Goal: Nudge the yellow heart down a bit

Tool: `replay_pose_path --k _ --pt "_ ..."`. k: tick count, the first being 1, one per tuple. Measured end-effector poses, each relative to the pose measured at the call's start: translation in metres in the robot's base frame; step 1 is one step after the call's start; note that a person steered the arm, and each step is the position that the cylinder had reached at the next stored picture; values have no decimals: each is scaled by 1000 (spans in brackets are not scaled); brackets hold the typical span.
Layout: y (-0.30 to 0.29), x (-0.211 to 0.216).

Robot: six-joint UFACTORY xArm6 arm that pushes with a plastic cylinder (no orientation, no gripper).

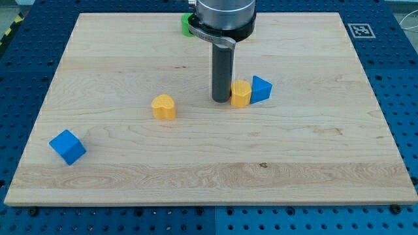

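A pale wooden bench [209, 163] is filling the view, its grain running left to right, and it is sitting on a blue perforated surface [398, 78] that is showing on every side. A small black-and-white marker [360, 30] is lying at the bench's top right corner.

The yellow heart [164, 107] is resting left of centre, standing alone with bare wood all round it. My tip [221, 100] is planted well to its right, near the middle of the bench, pressing right up beside a second yellow block [240, 94], a hexagon. That block is touching a blue block [260, 89] on its right, so the three are lining up in a row.

A blue cube [67, 147] is sitting far off at the lower left, tilted on the diagonal. A green block [187, 25] is peeking out at the top edge, mostly hidden behind the arm's grey housing [223, 16].

There is no gripper here, only the rod. No containers are showing.
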State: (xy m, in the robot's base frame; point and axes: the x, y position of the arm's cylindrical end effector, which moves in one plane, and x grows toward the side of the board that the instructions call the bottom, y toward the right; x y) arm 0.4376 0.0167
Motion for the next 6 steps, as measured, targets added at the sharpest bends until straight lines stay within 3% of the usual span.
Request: replay_pose_path --k 3,6 --pt "1 1" --pt "-64 1"
